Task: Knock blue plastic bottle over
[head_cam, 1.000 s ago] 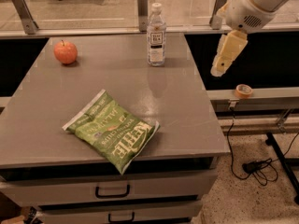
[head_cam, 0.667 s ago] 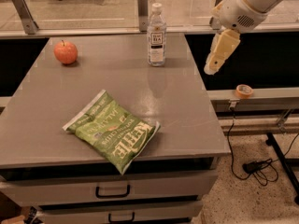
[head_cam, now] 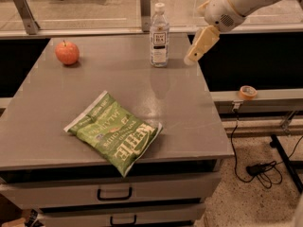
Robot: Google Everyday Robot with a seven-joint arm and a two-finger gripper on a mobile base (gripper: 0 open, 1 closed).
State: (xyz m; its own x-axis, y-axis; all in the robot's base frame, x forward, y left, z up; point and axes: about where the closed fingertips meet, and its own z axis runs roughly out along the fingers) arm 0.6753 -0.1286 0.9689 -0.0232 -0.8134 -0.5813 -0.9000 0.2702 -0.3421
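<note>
The blue plastic bottle stands upright at the far edge of the grey table, right of centre. It is clear with a white cap and a white label. My gripper hangs from the white arm at the upper right. Its tip is just right of the bottle, level with the bottle's upper half, with a small gap between them. It holds nothing.
A red apple sits at the table's far left. A green chip bag lies near the front centre. A roll of tape rests on a low ledge to the right. Cables lie on the floor at right.
My gripper has moved left, from beyond the table's right edge to close beside the bottle. The bottle, apple and bag have not moved.
</note>
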